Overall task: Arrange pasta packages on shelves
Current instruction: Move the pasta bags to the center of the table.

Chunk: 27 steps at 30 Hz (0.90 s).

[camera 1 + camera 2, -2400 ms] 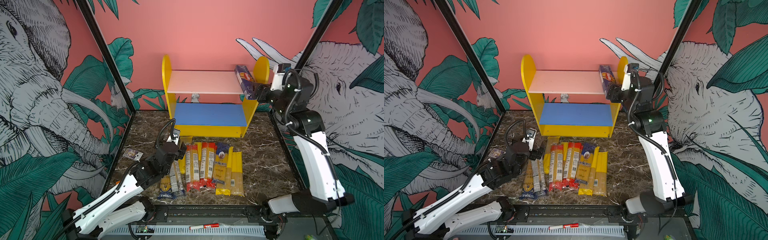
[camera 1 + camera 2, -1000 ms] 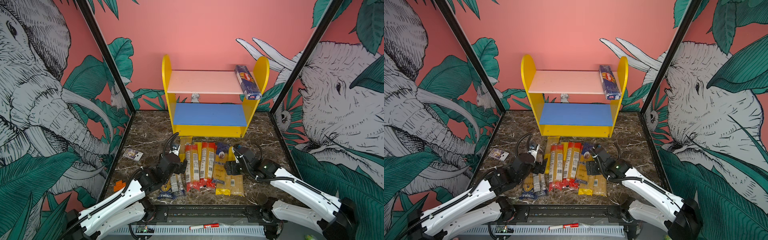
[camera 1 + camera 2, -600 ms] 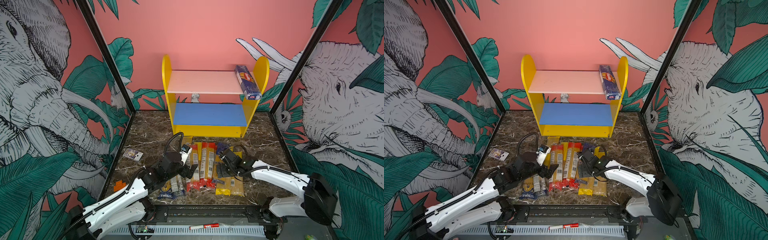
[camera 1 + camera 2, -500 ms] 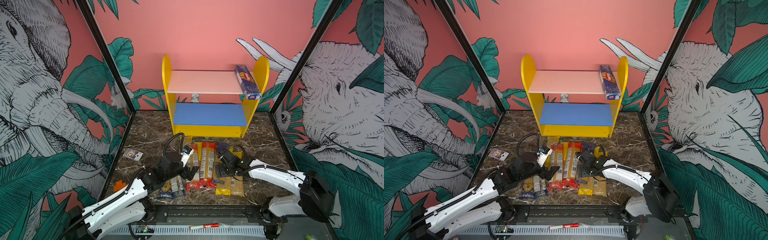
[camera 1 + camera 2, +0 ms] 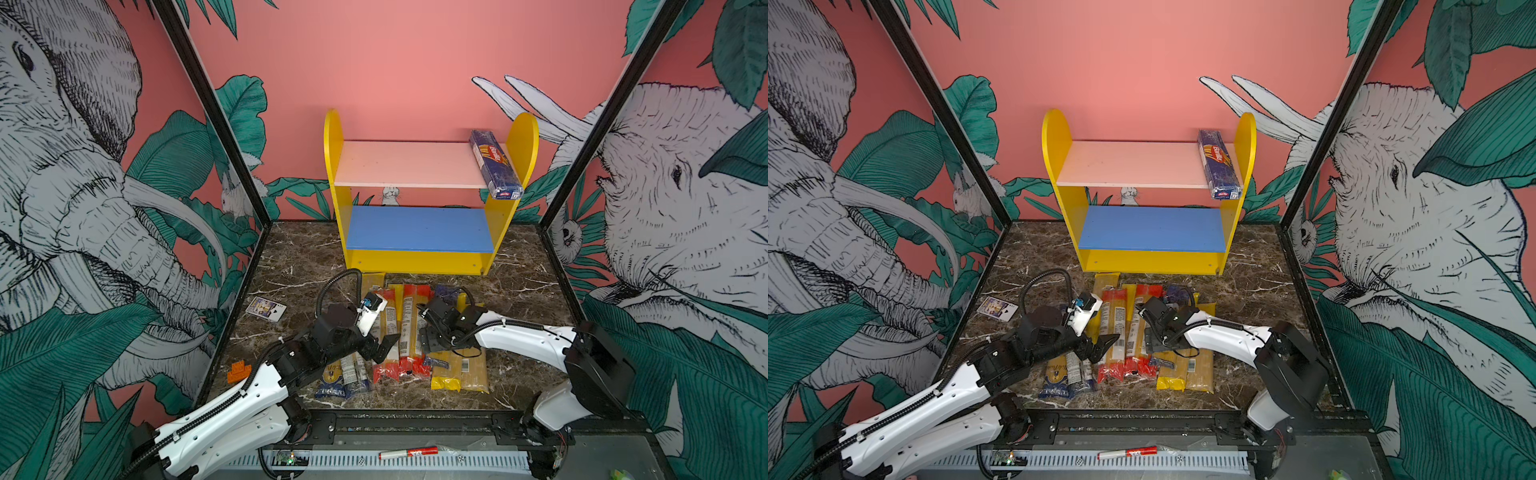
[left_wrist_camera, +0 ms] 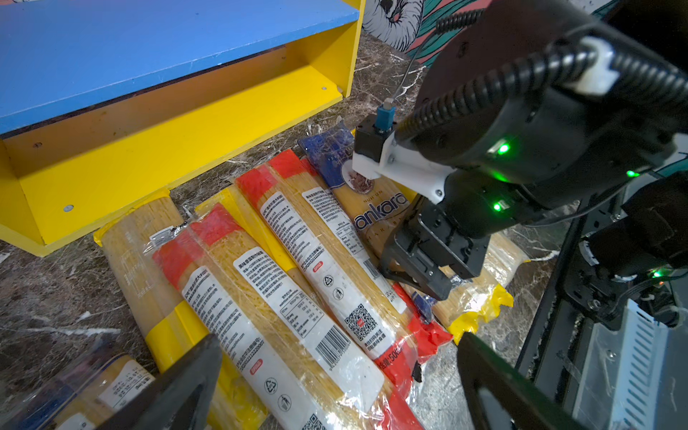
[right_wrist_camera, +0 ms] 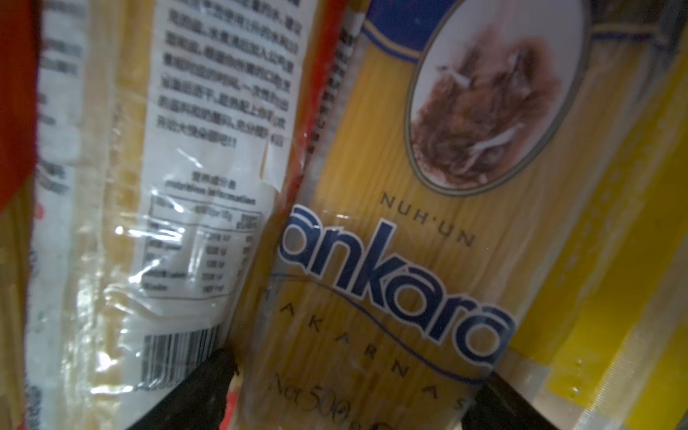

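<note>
The shelves (image 5: 332,166) stand at the back, with a pale pink upper board (image 5: 407,164) and a blue lower board (image 5: 415,228). A dark blue Barilla box (image 5: 494,166) lies on the upper board against the right panel. Several pasta packages lie side by side on the floor in front. My left gripper (image 5: 376,349) hangs open above the red-ended packs (image 6: 298,298). My right gripper (image 7: 353,391) is low over the blue-and-yellow Ankara pack (image 7: 391,260), open, with one finger on each side of it.
Yellow-wrapped packs (image 5: 465,370) lie at the right of the row and dark blue ones (image 5: 340,378) at the left front. A playing card (image 5: 266,308) and an orange block (image 5: 238,370) lie on the left floor. A red-and-white marker (image 5: 409,452) rests on the front rail.
My right arm has come down from the upper board, leaving the Barilla box there, and has moved left onto the Ankara pack. My left gripper has shifted right over the red-ended packs.
</note>
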{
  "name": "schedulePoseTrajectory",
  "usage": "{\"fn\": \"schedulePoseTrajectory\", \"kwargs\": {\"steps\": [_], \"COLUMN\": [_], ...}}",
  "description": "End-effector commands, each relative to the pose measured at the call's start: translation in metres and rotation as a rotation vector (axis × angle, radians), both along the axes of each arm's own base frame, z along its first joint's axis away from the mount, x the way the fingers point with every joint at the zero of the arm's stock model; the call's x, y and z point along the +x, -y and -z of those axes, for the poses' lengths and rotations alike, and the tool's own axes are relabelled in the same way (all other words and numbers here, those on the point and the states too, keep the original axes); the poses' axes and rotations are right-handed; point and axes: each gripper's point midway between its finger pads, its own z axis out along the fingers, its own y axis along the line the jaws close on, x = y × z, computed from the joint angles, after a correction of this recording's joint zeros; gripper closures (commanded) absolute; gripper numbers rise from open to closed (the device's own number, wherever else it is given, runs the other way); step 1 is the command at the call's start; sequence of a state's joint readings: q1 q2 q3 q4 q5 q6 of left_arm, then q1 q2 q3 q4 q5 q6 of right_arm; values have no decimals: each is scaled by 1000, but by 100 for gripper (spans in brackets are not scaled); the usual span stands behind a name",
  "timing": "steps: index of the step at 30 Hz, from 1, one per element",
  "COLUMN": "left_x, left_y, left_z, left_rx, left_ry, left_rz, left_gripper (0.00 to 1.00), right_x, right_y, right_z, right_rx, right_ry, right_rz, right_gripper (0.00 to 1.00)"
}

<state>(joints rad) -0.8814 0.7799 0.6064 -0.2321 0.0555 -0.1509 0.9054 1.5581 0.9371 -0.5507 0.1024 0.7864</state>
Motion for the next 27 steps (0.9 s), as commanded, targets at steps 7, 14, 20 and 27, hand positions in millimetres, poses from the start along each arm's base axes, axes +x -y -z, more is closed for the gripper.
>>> {"fn": "schedulePoseTrajectory", "kwargs": {"steps": [7, 14, 20, 27], "left_x": [-2, -3, -3, -3], "left_y": [-2, -4, -3, -2], "left_z": [-8, -12, -13, -15], "left_rx": [-30, -47, -48, -52], "left_ry": [47, 61, 58, 52], "left_rz": [6, 5, 7, 9], "left_gripper": [1, 1, 1, 1], "right_x": [-12, -20, -19, -12], "right_y": [31, 78, 93, 88], "right_z": [36, 28, 19, 28], "right_rx": [-199, -345, -363, -339], "right_ry": [-63, -54, -40, -46], "right_rz": [56, 81, 96, 92], "right_gripper": [15, 14, 14, 14]}}
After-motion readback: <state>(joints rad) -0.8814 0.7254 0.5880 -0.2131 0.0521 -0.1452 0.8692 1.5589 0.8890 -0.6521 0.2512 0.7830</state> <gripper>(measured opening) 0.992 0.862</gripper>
